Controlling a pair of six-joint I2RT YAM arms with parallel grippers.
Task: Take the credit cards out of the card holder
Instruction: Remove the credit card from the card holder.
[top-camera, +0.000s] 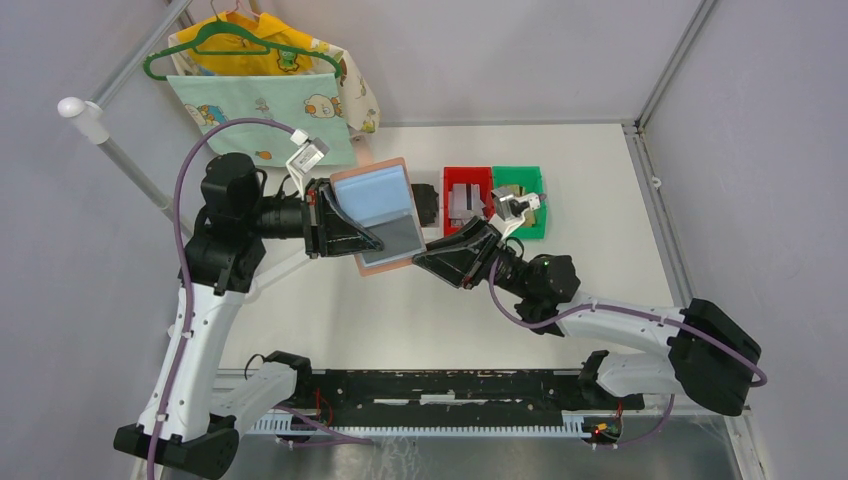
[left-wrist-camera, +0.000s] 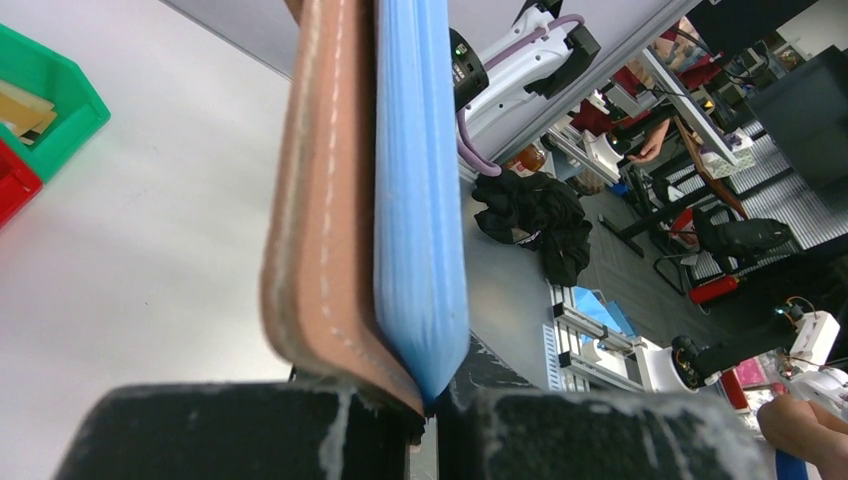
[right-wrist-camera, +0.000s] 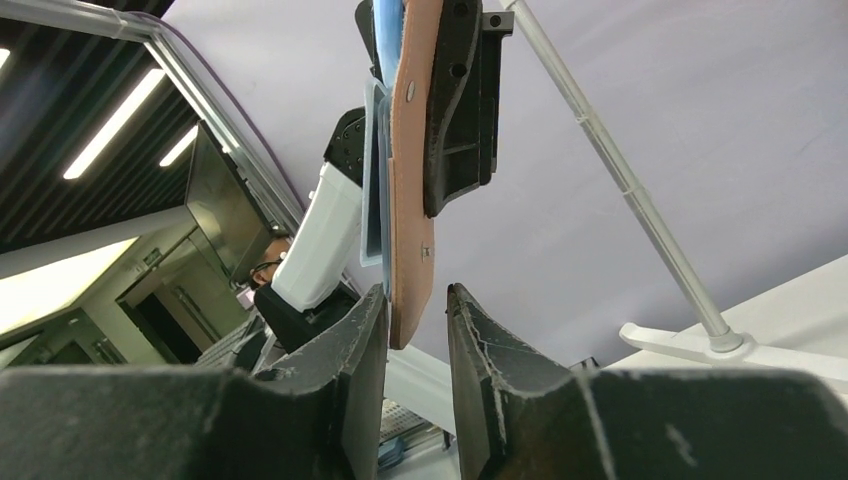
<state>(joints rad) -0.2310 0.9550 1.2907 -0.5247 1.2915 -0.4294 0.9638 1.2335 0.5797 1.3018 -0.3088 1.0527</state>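
Held aloft over the white surface (top-camera: 600, 220), the card holder (top-camera: 372, 196) hangs open in the left gripper (left-wrist-camera: 430, 408), which is clamped on one edge of it, tan leather and blue lining pinched together. The right gripper (right-wrist-camera: 415, 318) sits at the opposite lower corner. Its fingers are slightly apart and straddle the tan edge, with a sliver of gap on one side.

No credit cards lie free anywhere. A pale bluish panel (right-wrist-camera: 373, 190) just beside the leather may be one of them, though it cannot be told from the sleeve.

The likely risk is that the right gripper closes on leather rather than on a card, so that any pull drags the whole holder against the left gripper's narrow pinch. That could twist the holder or tear it loose, dropping it onto the surface. A grip on the sleeve lip would probably jam the card inside. A card freed at this height could slip and fall near the red bin (top-camera: 462, 178) or the green bin (top-camera: 534, 178).
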